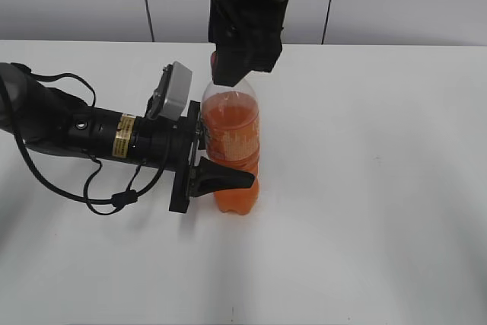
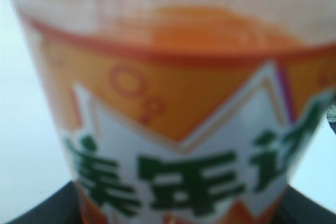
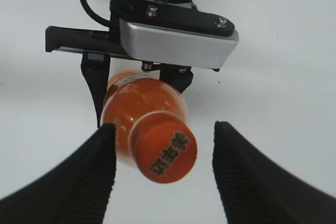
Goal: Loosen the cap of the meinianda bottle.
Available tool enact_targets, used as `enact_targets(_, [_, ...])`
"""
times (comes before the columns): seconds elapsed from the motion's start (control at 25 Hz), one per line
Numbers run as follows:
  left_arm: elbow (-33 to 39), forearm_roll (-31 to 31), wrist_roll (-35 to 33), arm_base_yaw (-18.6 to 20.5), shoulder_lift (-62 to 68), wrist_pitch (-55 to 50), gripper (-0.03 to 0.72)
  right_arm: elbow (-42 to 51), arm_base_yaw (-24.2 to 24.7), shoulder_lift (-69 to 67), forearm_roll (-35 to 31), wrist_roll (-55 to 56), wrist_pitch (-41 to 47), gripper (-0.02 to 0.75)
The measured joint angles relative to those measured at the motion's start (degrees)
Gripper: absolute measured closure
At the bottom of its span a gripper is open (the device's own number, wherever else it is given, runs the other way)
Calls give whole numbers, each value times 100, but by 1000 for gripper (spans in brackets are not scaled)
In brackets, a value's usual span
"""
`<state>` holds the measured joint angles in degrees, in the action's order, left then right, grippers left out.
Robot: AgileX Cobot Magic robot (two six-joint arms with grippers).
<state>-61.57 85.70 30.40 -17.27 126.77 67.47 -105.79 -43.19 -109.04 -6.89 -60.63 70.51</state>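
R jaws wide, clear of cap (image 3: 166, 155) — gaps both sides

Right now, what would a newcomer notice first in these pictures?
The meinianda bottle stands upright mid-table, full of bright orange drink. The left claw clamps its labelled waist from the left side. The right claw hangs open over the orange cap, fingers on either side, not touching.

Orange soda bottle standing upright, capped

The tall clear plastic bottle of orange drink (image 1: 234, 150) stands upright on the white table, its orange-and-yellow label band at mid-height. The small round orange screw cap (image 3: 167, 153), printed with dark characters, sits on its neck at twelve o'clock.
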Motion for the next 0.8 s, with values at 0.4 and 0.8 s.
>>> enact_targets(0.4, [0, 4, 6, 0, 0, -1, 285, 0, 0, 691, -384, 1605, 0, 296])
enact_targets(0.8, [0, 4, 13, 0, 0, -8, 285, -55, 0, 783, -313, 6438, 0, 295])
